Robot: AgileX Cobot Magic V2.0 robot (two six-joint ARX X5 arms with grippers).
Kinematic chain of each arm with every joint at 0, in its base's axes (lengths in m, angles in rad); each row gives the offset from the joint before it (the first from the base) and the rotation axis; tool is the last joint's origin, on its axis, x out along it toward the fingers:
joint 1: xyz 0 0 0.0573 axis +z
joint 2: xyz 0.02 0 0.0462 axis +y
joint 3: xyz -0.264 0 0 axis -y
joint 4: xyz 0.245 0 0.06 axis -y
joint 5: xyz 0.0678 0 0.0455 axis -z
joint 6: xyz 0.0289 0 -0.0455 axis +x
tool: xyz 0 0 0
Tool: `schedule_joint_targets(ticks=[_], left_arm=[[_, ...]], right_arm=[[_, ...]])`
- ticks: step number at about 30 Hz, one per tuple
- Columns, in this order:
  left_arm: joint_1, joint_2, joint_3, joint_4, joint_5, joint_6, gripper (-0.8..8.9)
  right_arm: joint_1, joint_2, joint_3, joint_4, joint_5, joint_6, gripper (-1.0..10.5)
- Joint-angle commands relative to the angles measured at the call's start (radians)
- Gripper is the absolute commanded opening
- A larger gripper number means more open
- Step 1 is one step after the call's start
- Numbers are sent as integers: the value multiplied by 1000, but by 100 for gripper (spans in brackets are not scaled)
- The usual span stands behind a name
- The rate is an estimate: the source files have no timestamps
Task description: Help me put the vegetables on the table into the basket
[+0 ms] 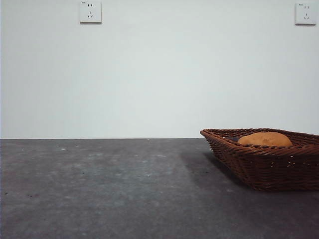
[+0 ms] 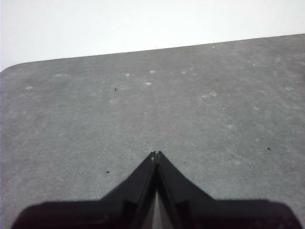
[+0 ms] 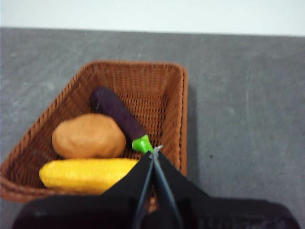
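All 3 vegetables, the potato [image 3: 88,136], the corn [image 3: 88,174] and the eggplant [image 3: 119,117], lie in the basket [image 3: 167,90] on the table [image 1: 99,189], while the right gripper [image 3: 155,152] hangs above it, maybe just over the rim, jaws pressed together, and the left gripper [image 2: 156,155] is closed over bare table.

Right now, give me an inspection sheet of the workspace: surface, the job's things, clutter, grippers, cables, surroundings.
Surface: dark grey speckled table, small pale flecks.
Job's things: potato, corn cob and eggplant all lie in the wicker basket; the potato and a bit of the eggplant show over the rim in the front view.
Clutter: nothing seen.
Grippers: left gripper shut, empty, over bare table; right gripper shut, empty, above the basket near the eggplant's green stem.
Cables: nothing seen.
Surroundings: plain white wall with two wall sockets.
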Motion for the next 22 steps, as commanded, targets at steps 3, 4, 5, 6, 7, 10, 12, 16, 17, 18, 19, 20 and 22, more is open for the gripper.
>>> schedule_joint_targets(ticks=[3, 4, 5, 6, 7, 10, 12, 16, 17, 18, 19, 20, 22], left_arm=[[3, 0, -11, 8, -3, -6, -4], [3, 0, -11, 8, -3, -6, -4], [3, 0, -11, 8, -3, -6, -4], [3, 0, -11, 8, -3, -6, -4], [3, 0, -11, 8, -3, -6, -4], [3, 0, -11, 8, -3, -6, -4], [3, 2, -11, 8, -3, -6, -4], [3, 6, -11, 8, -3, -6, -4], [3, 6, -11, 8, -3, -6, -4], [3, 6, -11, 8, -3, -6, -4], [3, 6, -11, 8, -3, -6, -4], [3, 6, -11, 8, -3, -6, -4], [3, 6, -11, 8, -3, -6, -4]], right_arm=[[19, -61, -84, 12, 1, 12, 2], [23, -72, -97, 13, 1, 12, 2], [27, -87, -113, 12, 1, 12, 2], [31, -100, -127, 11, 1, 15, 2], [35, -110, -138, 10, 2, 18, 2], [42, -129, -143, 15, 9, 18, 2], [43, -129, -143, 15, 21, 18, 2], [48, -129, -143, 14, 31, 18, 2], [48, -129, -143, 14, 31, 18, 2], [48, -129, -143, 14, 31, 18, 2], [48, -129, -143, 14, 31, 18, 2], [48, -129, -143, 13, 31, 18, 2], [48, -129, -142, 10, 31, 18, 2]])
